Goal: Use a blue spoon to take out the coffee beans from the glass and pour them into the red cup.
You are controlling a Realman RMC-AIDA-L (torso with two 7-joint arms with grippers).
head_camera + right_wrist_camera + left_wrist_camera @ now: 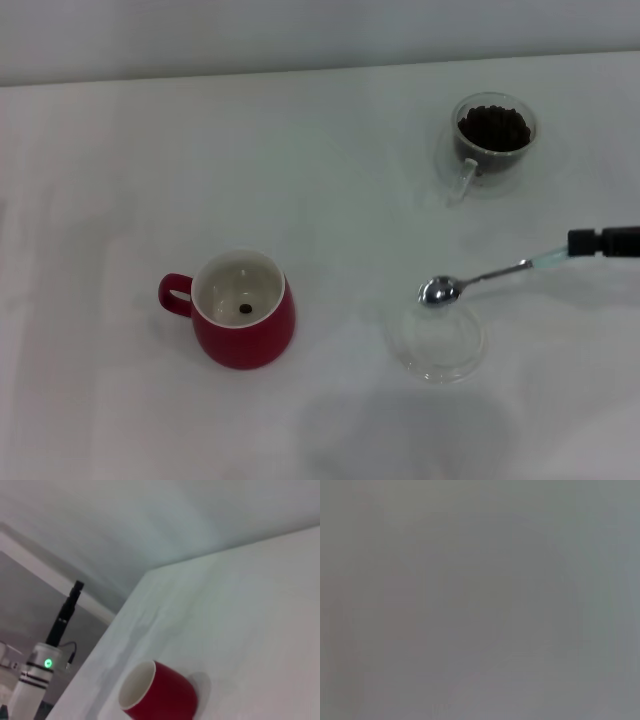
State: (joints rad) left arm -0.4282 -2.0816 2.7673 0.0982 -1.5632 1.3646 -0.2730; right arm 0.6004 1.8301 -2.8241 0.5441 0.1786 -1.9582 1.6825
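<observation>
My right gripper had its fingers closed on the blue spoon, bowl empty over a clear dish — done scooping, I judged — so next I needed to set the spoon down in the dish.

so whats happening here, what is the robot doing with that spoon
The right gripper, at the right edge of the head view, holds a small teaspoon with a shiny metal bowl and pale blue handle by the handle end. The spoon bowl hangs above a shallow clear glass dish and looks empty. The clear glass mug at the back right is full of dark coffee beans. The rounded dark-red mug with a white inside holds a single bean. The left arm is in view at the left of the right wrist view.
</observation>
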